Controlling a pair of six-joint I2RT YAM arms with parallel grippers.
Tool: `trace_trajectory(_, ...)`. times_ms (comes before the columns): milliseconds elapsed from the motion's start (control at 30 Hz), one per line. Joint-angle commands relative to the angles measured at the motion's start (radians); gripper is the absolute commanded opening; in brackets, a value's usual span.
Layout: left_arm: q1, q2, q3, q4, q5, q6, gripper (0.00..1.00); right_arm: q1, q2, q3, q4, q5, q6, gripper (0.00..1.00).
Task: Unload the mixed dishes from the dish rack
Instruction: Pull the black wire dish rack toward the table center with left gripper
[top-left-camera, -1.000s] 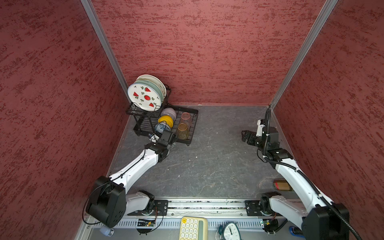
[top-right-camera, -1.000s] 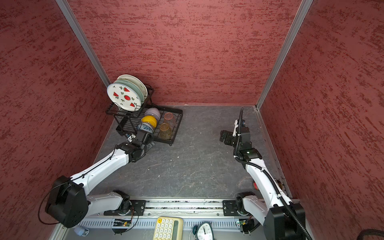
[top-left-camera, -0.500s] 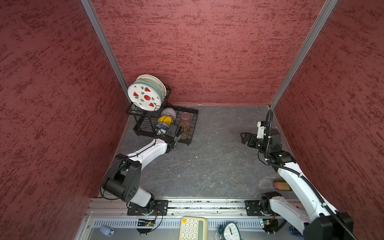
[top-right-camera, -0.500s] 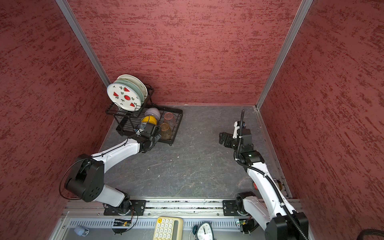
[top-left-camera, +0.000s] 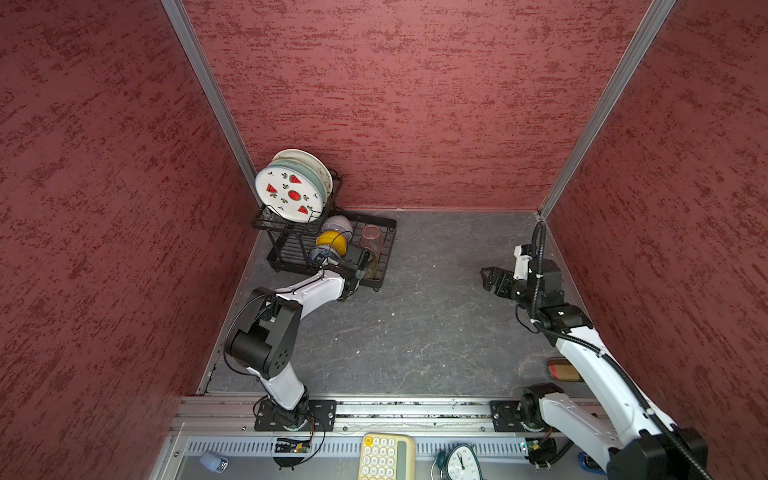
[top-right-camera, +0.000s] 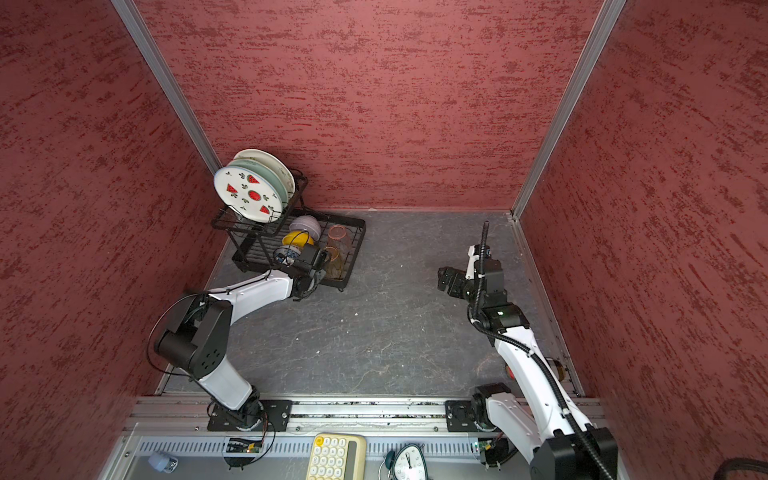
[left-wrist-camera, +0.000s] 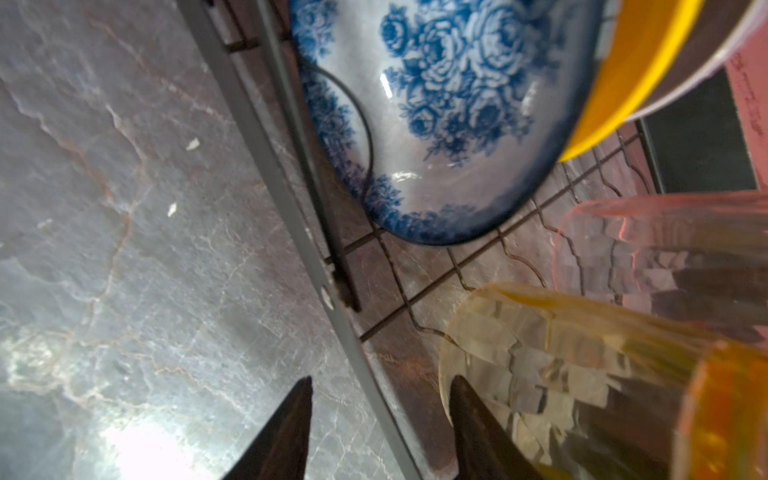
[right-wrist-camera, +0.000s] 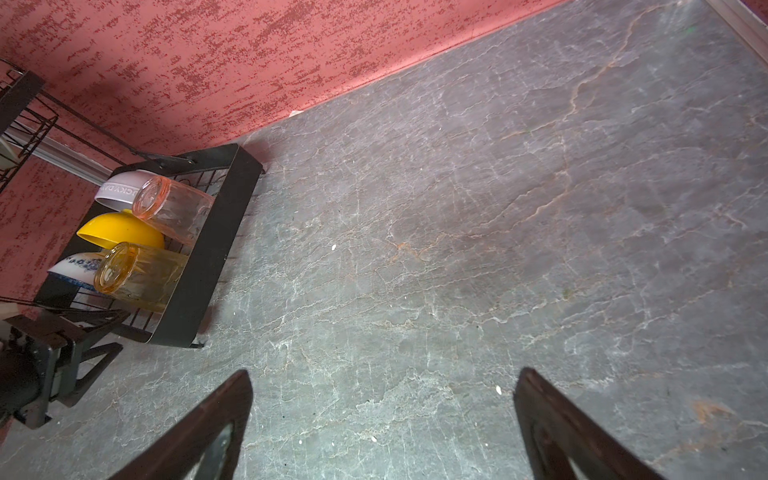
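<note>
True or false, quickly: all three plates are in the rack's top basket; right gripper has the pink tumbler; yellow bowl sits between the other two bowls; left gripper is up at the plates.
Top basket claim: true. The watermelon plate stands in front, two more behind it.
The right gripper has the pink tumbler: false. It is open and empty, away from the dish rack; the tumbler sits in the tray.
The yellow bowl is between the blue-white bowl and the lavender bowl: true.
The left gripper is at the plates: false. It is low at the tray's front rim, beside the amber tumbler.
</note>
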Motion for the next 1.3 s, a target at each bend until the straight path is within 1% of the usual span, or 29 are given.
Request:
trace_trajectory(0, 0.006, 0.020, 0.013, 0.022, -0.023, -0.009, 0.51, 0.008, -0.005, -0.011, -0.006, -0.002, 0.011, 0.99)
trace_trajectory(167, 0.011, 0.047, 0.007, 0.032, -0.026, -0.004, 0.50, 0.008, -0.007, -0.020, -0.002, 0.017, 0.018, 0.99)
trace_trajectory(300, 0.012, 0.061, -0.001, 0.046, -0.011, 0.008, 0.41, 0.008, -0.008, -0.019, -0.002, 0.021, 0.019, 0.99)
trace_trajectory(367, 0.012, 0.069, -0.009, 0.059, 0.015, 0.036, 0.40, 0.008, -0.009, -0.022, 0.000, 0.031, 0.023, 0.99)
trace_trajectory(467, 0.010, 0.073, -0.031, 0.057, 0.029, 0.046, 0.40, 0.007, -0.009, -0.027, -0.002, 0.031, 0.025, 0.99)
trace_trajectory(600, 0.010, 0.062, -0.079, 0.082, 0.059, 0.057, 0.37, 0.008, -0.014, -0.031, -0.004, 0.028, 0.029, 0.99)
trace_trajectory(733, 0.024, 0.079, -0.088, 0.084, 0.125, 0.104, 0.26, 0.007, -0.030, -0.039, -0.008, 0.035, 0.031, 0.99)
trace_trajectory(800, 0.025, 0.084, -0.092, 0.087, 0.141, 0.124, 0.21, 0.007, -0.041, -0.049, -0.011, 0.037, 0.035, 0.99)
trace_trajectory(1067, -0.019, 0.084, -0.089, 0.055, 0.130, 0.208, 0.14, 0.008, -0.072, -0.072, -0.023, 0.039, 0.044, 0.99)
trace_trajectory(1167, -0.033, 0.093, -0.089, 0.056, 0.142, 0.250, 0.07, 0.007, -0.073, -0.080, -0.023, 0.036, 0.049, 0.99)
trace_trajectory(1267, -0.040, 0.113, -0.087, 0.047, 0.179, 0.279, 0.00, 0.007, -0.073, -0.087, -0.025, 0.030, 0.057, 0.99)
